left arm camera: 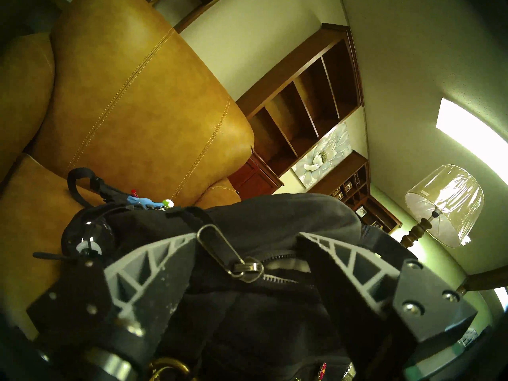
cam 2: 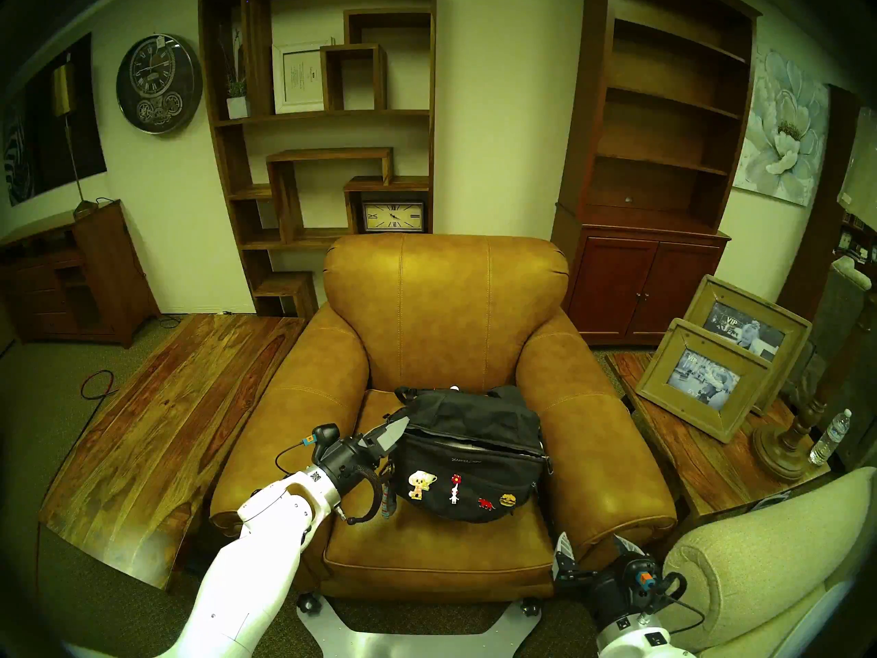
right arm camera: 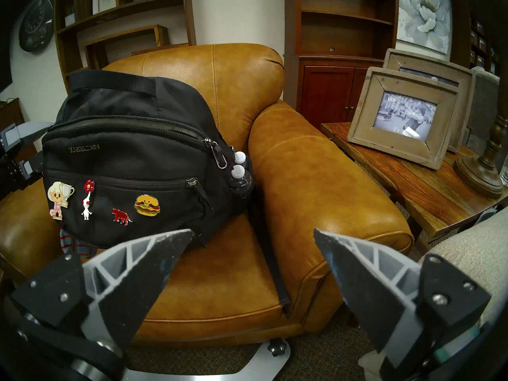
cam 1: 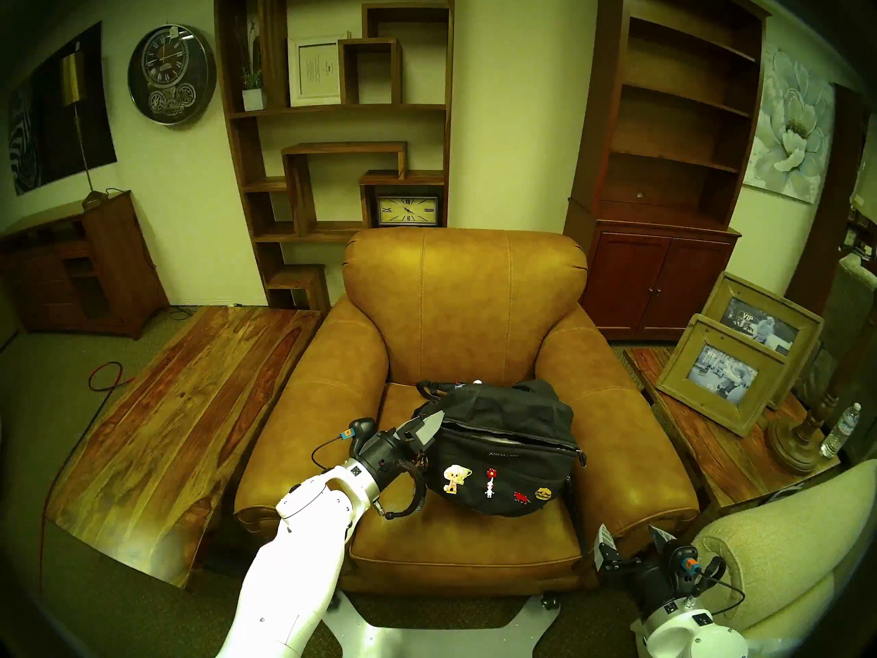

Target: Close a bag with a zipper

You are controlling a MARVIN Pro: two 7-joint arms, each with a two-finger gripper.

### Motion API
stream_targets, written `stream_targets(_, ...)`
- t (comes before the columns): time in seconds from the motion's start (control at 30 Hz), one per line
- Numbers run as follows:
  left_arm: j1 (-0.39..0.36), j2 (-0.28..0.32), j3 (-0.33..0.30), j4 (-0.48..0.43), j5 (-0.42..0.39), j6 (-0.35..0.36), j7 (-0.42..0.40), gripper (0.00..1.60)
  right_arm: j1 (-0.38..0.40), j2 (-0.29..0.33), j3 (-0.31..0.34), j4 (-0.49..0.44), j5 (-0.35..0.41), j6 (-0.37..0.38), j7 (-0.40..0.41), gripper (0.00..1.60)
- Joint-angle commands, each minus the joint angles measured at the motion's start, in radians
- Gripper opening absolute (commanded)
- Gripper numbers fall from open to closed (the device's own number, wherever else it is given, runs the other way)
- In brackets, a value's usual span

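Observation:
The black bag (cam 1: 498,472) lies on the armchair seat, its front with colourful pins (cam 1: 493,483) facing me. The zipper (cam 1: 503,441) along its top gapes open. My left gripper (cam 1: 429,427) is at the bag's left end. In the left wrist view it (left arm camera: 247,234) is open, fingers either side of the end fabric, a metal slider (left arm camera: 248,269) between them. A striped keychain (cam 2: 387,498) hangs below. My right gripper (cam 1: 630,531) is open and empty, low at the chair's front right corner. From it (right arm camera: 253,230) the bag (right arm camera: 132,163) shows a second slider (right arm camera: 209,144) at its right end.
The tan leather armchair (cam 1: 465,310) has high arms on both sides of the bag. A wooden side table (cam 1: 688,434) on the right carries picture frames (cam 1: 721,372), a lamp base and a water bottle (cam 1: 842,429). A beige sofa arm (cam 1: 783,548) is beside my right gripper. A low wooden table (cam 1: 180,415) stands on the left.

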Motion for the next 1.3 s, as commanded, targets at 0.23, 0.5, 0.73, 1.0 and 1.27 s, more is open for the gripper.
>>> stream_targets(0.23,0.010,0.002,-0.013,-0.031,0.004,-0.004,0.037,1.01,0.000,-0.002,0.001,-0.014,0.003,-0.004,0.000,1.60)
stream_targets(0.5,0.034,0.012,0.003,-0.050,0.020,0.011,0.042,0.66,0.000,-0.002,0.001,-0.014,0.002,-0.004,0.000,1.60)
stream_targets(0.73,0.045,0.035,0.026,-0.139,0.077,0.018,0.083,0.51,0.001,-0.002,0.001,-0.014,0.002,-0.004,0.000,1.60)
stream_targets(1.0,0.042,0.109,0.068,-0.243,0.191,0.101,0.147,0.00,0.001,-0.002,0.000,-0.013,0.002,-0.004,0.000,1.60)
stream_targets(1.27,0.075,0.139,0.077,-0.326,0.234,0.170,0.179,0.00,0.001,-0.002,0.001,-0.014,0.002,-0.004,0.000,1.60)
